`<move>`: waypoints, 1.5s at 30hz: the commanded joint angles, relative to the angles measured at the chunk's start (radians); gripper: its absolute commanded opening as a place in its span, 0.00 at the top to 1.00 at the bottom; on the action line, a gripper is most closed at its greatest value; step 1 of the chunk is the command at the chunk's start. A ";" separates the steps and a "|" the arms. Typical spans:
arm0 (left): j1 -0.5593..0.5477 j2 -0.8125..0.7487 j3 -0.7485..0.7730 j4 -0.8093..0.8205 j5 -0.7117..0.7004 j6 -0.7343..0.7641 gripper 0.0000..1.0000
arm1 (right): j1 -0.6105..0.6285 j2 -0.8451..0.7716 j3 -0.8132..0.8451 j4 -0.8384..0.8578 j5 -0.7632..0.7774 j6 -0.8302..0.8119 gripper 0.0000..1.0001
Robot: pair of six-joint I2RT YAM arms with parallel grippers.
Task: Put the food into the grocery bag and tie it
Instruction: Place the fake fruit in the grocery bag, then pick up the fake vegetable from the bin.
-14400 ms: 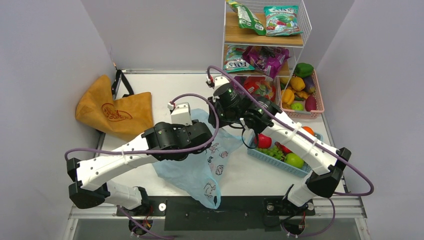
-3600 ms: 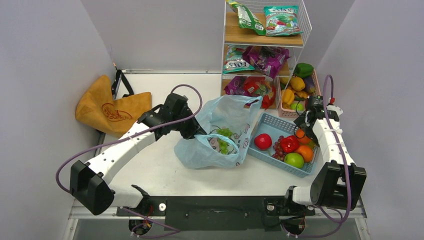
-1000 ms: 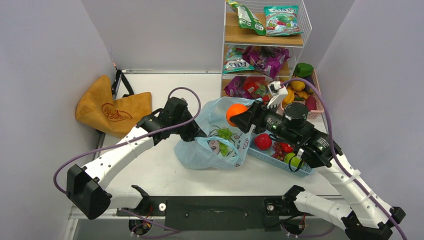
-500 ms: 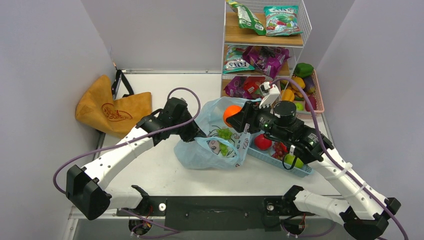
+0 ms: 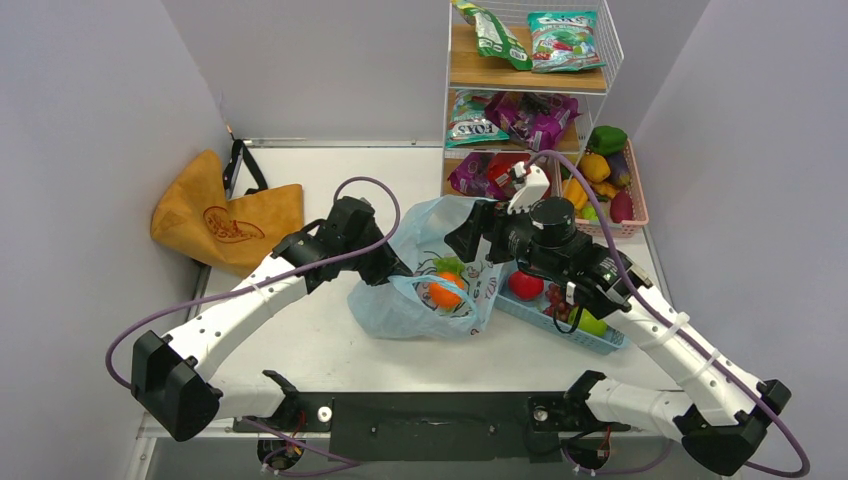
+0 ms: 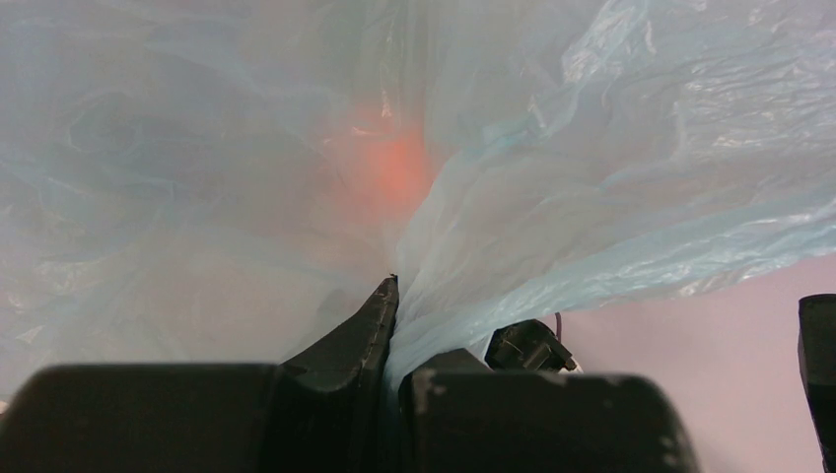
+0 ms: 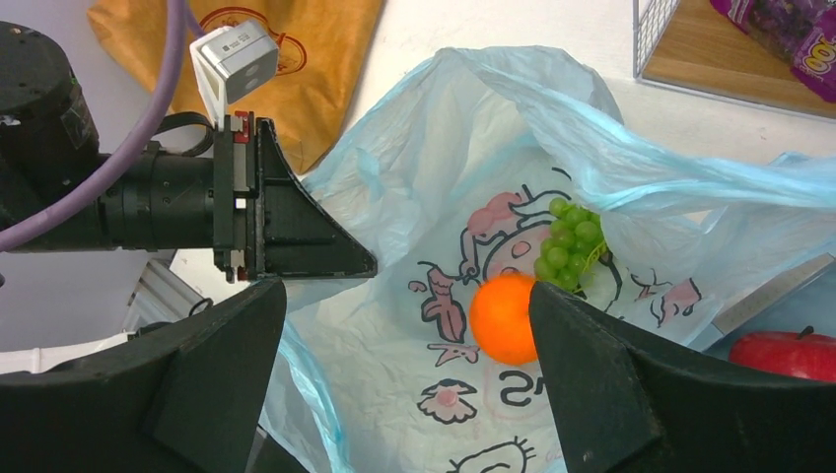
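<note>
White tabletop [image 5: 330,175], pale lilac walls [image 5: 320,60]. Far-right rack [image 5: 470,70]: snack bag [image 5: 466,126] reads "FOXS". Left gripper [image 6: 392,296] clamped on grocery bag [image 7: 444,197]; right gripper [image 7: 402,296] fingers apart.

Left arm [image 5: 235,300] and right arm [image 5: 685,345]: white shells, black joints. Purple cable [image 5: 360,183] loops behind the black left claw [image 7: 335,258]; a white camera box [image 5: 530,187] tops the right claw [image 5: 465,235].

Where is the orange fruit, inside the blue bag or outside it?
Inside. The orange fruit lies in the open blue bag beside the green grapes, free of the open right gripper.
</note>
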 commanded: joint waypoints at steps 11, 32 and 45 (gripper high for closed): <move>-0.006 -0.029 -0.002 0.043 -0.007 0.003 1.00 | 0.012 0.051 0.175 -0.019 0.104 -0.088 0.08; -0.004 -0.076 -0.021 0.034 -0.006 0.008 1.00 | -0.114 -0.034 0.253 0.023 0.746 -0.367 0.00; -0.004 -0.132 0.003 -0.043 -0.025 0.016 1.00 | -0.448 0.029 0.303 0.000 0.821 -0.216 0.00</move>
